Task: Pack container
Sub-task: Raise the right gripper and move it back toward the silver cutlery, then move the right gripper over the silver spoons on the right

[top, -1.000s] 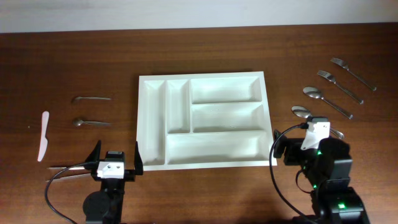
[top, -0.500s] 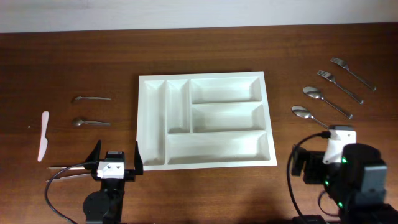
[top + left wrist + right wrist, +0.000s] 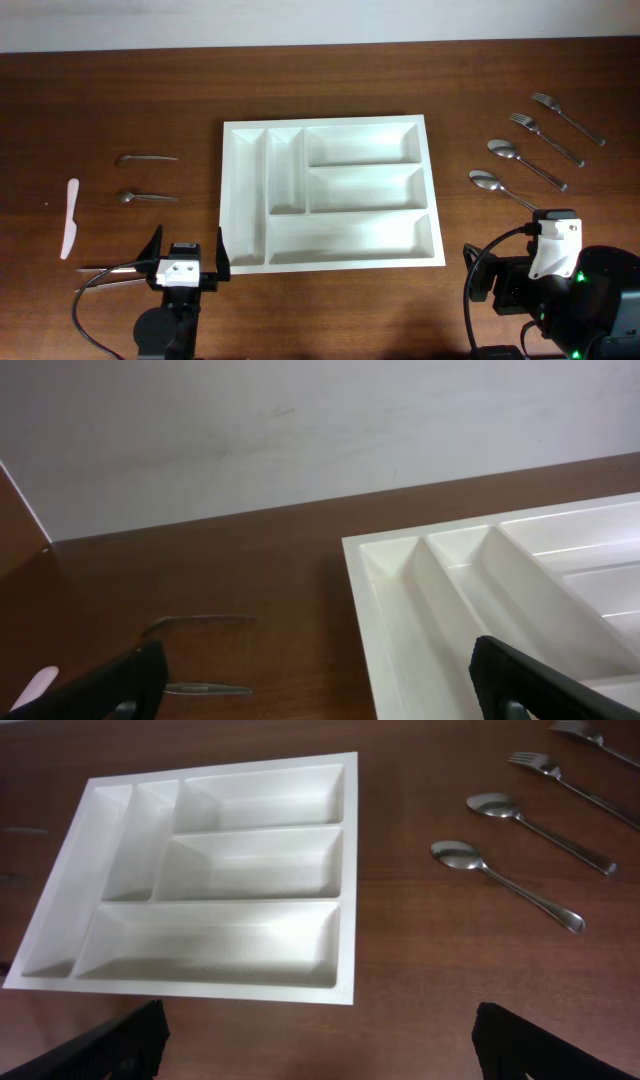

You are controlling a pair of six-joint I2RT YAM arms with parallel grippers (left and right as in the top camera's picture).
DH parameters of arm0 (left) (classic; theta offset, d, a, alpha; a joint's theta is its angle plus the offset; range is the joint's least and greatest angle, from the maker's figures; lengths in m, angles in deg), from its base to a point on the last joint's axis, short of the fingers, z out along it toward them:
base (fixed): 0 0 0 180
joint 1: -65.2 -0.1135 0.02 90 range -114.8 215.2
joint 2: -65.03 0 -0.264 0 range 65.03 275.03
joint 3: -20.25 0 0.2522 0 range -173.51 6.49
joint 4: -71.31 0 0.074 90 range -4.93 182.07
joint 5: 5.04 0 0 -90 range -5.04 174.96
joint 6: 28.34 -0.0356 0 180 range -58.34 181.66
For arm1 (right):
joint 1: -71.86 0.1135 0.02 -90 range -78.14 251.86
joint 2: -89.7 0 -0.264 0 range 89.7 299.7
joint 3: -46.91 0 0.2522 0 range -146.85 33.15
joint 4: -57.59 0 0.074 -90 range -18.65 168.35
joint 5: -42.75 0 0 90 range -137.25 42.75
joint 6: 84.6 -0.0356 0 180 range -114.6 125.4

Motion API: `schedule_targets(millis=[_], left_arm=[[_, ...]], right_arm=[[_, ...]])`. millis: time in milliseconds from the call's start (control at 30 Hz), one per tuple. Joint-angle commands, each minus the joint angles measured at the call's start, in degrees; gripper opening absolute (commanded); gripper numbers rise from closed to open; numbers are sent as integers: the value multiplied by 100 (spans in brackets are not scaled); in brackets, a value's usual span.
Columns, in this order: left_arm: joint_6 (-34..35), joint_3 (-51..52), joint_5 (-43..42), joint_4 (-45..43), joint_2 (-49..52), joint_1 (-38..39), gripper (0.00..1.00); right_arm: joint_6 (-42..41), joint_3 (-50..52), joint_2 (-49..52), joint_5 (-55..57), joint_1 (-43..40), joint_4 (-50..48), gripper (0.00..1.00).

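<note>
Overhead, the container [image 3: 360,188] is lying flat in the middle of the desk [image 3: 330,310], its long axis running left to right. Its two narrow compartments are sitting at the left end, running front to back, and the three wide ones are stacked to their right. Two spoons [image 3: 484,180] and two forks [image 3: 548,141] are lying well to its right. Two metal utensils [image 3: 147,158], their heads too small to make out, and a white knife [image 3: 70,217] are lying to its left. The left jaws are standing spread wide just off the container's near left corner, gripping nothing. Two thin metal pieces are poking out from beside that arm, mostly in view. The right jaws are hiding beneath their own arm at the near right.

The left wrist view is showing only the container's left end, cut off at the right edge, with a pale wall [image 3: 300,430] rising behind the desk.

The right wrist view is taking in the whole container and both spoons, with the forks clipped at the top. Here the right jaws' dark fingertips [image 3: 545,1040] are sitting far apart, released and holding nothing.
</note>
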Motion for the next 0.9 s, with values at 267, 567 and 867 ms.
schedule_targets(millis=[267,567,867], left_arm=[[-68,13,-61,28,-7,-31,99],[-68,13,-61,28,-7,-31,99],[-68,13,-61,28,-7,-31,99]], right_arm=[[-22,-129,142,-120,52,269,99],[4,-538,706,-116,52,433,99],[0,-1268,1034,-120,52,-374,99]])
